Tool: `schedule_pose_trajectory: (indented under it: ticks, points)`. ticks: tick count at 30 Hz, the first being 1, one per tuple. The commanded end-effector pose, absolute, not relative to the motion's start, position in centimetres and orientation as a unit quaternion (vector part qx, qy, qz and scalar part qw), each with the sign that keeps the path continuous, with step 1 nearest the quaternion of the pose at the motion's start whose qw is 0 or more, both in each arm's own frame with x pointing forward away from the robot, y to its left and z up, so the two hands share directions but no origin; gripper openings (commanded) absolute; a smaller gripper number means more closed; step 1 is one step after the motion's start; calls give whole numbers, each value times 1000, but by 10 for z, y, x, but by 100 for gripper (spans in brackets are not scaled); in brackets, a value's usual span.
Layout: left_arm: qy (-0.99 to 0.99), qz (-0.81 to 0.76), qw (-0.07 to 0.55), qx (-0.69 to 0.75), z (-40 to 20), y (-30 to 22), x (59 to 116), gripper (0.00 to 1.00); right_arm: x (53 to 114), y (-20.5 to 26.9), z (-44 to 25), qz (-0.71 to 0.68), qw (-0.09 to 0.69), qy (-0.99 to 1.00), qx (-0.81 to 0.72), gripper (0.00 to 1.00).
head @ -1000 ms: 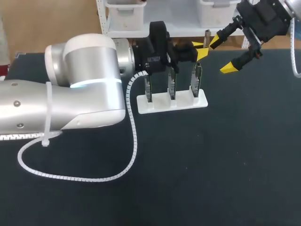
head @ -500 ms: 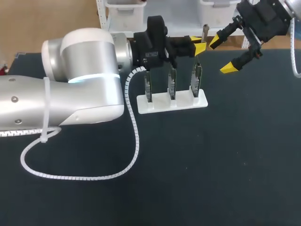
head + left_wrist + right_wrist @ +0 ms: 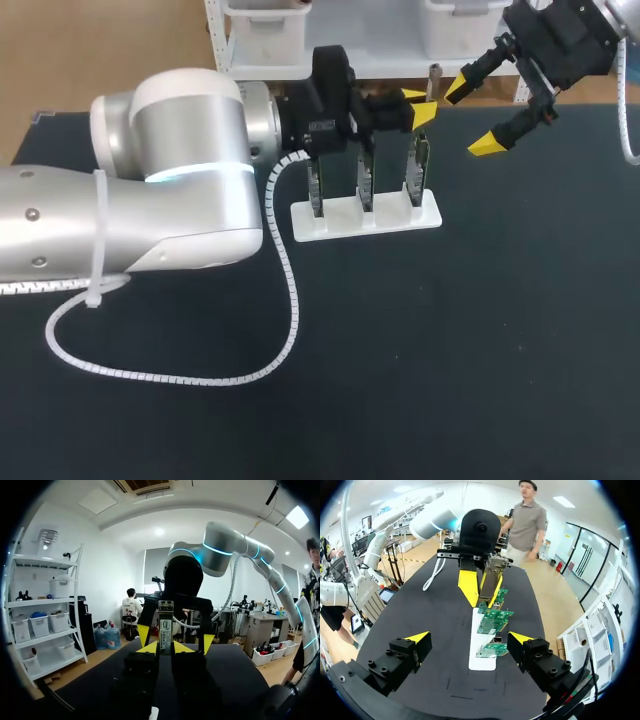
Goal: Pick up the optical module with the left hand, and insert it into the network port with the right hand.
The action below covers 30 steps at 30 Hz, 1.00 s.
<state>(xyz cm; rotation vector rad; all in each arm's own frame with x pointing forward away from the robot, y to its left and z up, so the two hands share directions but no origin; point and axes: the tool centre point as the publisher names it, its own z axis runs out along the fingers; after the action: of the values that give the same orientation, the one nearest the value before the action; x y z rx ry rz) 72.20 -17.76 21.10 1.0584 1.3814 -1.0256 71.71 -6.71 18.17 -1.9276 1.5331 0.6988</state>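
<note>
Motion over the last second is slight. Our left gripper (image 3: 418,104) lifted and drew back a little toward 11 o'clock, then settled again. It now hangs at 12 o'clock of the table (image 3: 450,350), just past the three circuit boards (image 3: 362,180) standing in the white rack (image 3: 395,220). Its fingers are clenched on the optical module (image 3: 165,626), which sticks out past the yellow tips and is clear of the boards. Our right gripper (image 3: 472,116) has not shifted. It waits at 2 o'clock, released, its fingers spread wide and facing the module. We judge the pickup done and the handover next: the right fingers must close on the module's free end before the left lets go. We can pick out the network port among the boards.
</note>
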Motion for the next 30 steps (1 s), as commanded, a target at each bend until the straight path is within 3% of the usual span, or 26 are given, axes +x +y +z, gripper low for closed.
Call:
schedule_pose_trajectory:
  ticks: [1,30]
  points:
    - [578,-431,532,444,211,-178,723,0,718,-67,181,262,287,573,-722,100]
    - [576,-427,524,460,211,-192,730,0,718,-67,181,262,287,573,-722,100]
